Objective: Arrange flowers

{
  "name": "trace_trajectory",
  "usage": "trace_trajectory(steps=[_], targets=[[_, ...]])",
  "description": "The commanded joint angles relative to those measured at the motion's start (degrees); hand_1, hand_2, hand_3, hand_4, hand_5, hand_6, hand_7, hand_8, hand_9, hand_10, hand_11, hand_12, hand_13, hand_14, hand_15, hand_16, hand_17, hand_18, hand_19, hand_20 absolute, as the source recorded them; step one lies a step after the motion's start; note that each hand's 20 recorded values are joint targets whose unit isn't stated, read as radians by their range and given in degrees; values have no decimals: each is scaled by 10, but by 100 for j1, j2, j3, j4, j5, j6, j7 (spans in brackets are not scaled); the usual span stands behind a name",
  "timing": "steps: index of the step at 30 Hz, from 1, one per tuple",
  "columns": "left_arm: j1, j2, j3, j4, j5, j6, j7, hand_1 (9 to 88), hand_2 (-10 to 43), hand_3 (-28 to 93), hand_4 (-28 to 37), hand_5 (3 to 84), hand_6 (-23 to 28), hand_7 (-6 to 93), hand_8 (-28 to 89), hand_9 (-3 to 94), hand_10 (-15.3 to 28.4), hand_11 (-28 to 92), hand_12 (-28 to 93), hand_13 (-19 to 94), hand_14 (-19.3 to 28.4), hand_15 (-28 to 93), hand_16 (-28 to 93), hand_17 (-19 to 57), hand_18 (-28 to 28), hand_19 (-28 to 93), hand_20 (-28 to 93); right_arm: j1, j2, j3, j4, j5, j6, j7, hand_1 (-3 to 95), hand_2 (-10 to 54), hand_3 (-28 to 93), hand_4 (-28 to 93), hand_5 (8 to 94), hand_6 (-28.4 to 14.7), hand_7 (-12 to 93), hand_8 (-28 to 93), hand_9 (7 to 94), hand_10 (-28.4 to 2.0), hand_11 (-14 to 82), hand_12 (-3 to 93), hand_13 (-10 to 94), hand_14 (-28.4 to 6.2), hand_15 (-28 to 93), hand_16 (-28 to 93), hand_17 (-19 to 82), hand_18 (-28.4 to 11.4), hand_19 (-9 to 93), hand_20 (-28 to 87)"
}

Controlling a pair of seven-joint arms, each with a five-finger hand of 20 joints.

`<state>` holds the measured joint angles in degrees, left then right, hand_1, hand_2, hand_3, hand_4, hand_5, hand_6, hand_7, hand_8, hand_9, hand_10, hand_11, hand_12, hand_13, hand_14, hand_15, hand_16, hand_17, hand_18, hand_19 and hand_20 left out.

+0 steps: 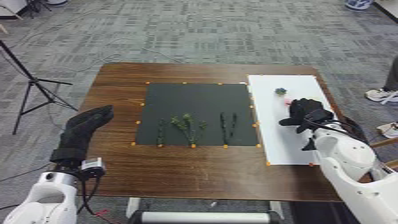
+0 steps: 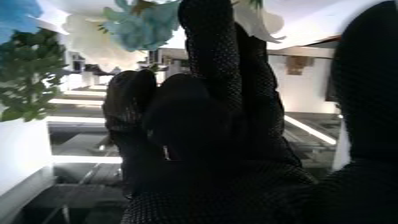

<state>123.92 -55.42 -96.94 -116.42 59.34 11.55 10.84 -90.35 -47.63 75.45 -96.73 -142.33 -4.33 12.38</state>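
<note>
Grey carpet, brown wooden table, left hand relaxed, right hand, hold unclear.

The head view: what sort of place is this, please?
Probably a robotics lab or test room: the floor has grey patterned carpet, a black tripod stands beside the wooden table, and small orange markers line the black mat.

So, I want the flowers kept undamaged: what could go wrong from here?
The right robot hand is right beside the pink bloom, so it might knock or crush it. The blue flower is close by and could get pushed too. On the dark mat, two thin stems lie near each other, so picking one may drag its neighbour.
</note>
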Motion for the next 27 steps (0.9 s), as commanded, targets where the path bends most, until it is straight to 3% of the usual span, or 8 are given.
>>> trace_trajectory(steps=[1,3,8,10,15,18,23,27], targets=[[245,-154,-34,-92,56,58,-85,253,-57,696,-207,466,27,163,-80,456,127,186,106,331,167,136,8,-11,114,19,132,-67,-13,-100,140,33,423,287,502,-95,606,-220,711,-4,309,155,849,-106,312,281,886,-17,707,305,488,-221,872,441],[375,-202,-2,-136,33,292,-144,258,-40,689,-211,468,26,163,-81,457,128,187,105,332,167,137,8,-8,113,25,135,-114,-13,-108,126,43,566,209,531,-95,612,-220,726,1,313,162,867,-99,299,312,896,-12,702,308,498,-217,876,436],[689,-261,-137,-171,145,416,-135,306,12,673,-215,475,25,171,-85,467,131,196,101,344,171,157,1,22,108,62,154,-160,48,-221,-71,128,846,117,562,-95,628,-224,745,8,321,164,890,-84,290,339,913,-6,699,310,517,-212,883,432],[734,-209,-192,-148,69,564,-58,331,50,668,-220,481,25,179,-89,475,133,202,99,358,170,171,-6,47,103,82,162,-106,72,-289,-178,237,948,52,564,-95,631,-225,747,8,322,165,893,-83,288,343,914,-4,698,312,521,-209,885,431],[659,-48,-263,119,-49,1176,99,325,137,649,-274,520,29,191,-90,511,136,223,92,391,170,203,-24,86,99,112,176,31,-31,-374,-486,630,1100,-124,559,-95,639,-222,750,12,328,165,897,-76,287,352,916,-3,706,318,524,-207,892,429],[677,-41,-432,215,-115,1294,149,326,157,650,-281,529,26,201,-90,524,138,228,91,407,173,220,-28,89,114,152,195,87,-444,-284,-671,801,808,-290,556,-95,641,-223,749,12,331,164,897,-74,286,353,916,-2,707,320,524,-206,894,428],[728,-316,-483,199,-194,1673,309,343,164,649,-283,550,29,221,-89,564,138,264,114,486,178,420,-17,101,142,327,284,274,-1362,-501,-762,868,775,-445,554,-95,643,-223,748,12,336,161,897,-73,284,353,914,-2,708,323,523,-206,896,426],[718,-501,-407,190,-144,1763,341,350,162,648,-282,571,29,251,-83,597,138,312,144,514,174,520,-14,99,153,421,328,276,-1981,-743,-807,826,656,-689,553,-95,643,-223,748,12,339,159,898,-73,283,351,912,-1,711,324,520,-206,898,426]])
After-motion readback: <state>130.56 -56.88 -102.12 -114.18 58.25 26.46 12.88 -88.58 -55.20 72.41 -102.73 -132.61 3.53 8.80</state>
